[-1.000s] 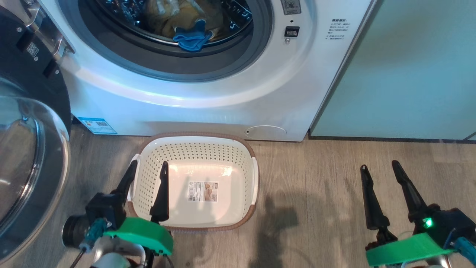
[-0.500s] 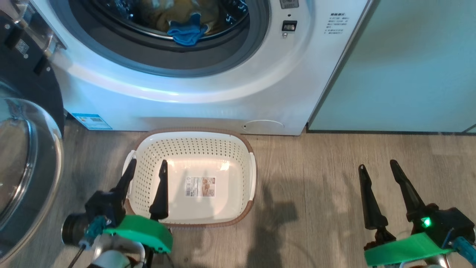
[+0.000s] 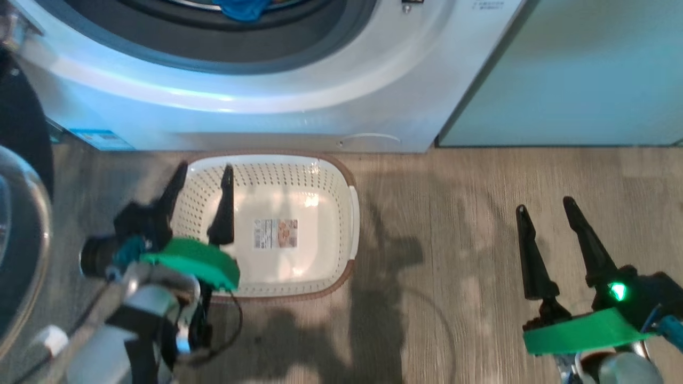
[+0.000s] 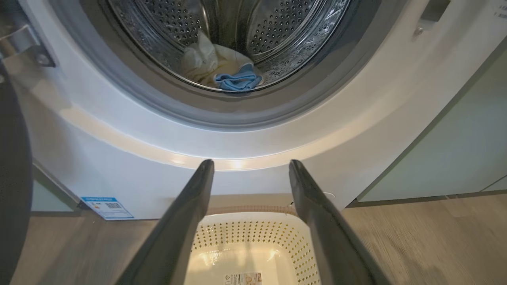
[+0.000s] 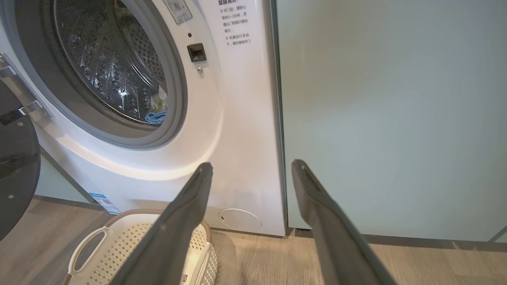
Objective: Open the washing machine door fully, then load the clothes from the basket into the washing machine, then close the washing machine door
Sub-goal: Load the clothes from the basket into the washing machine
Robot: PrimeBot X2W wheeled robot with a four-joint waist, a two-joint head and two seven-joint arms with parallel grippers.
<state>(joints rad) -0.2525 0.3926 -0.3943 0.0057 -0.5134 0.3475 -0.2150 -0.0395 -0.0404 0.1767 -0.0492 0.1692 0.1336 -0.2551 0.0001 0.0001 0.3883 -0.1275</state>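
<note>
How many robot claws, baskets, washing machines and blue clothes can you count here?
grippers: 2 (left gripper, right gripper)
basket: 1
washing machine: 1
blue cloth, in the drum: 1
Total: 5

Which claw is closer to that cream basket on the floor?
The left. The left gripper hangs over the left side of the basket; the right gripper is over the floor, well off to its right.
</note>
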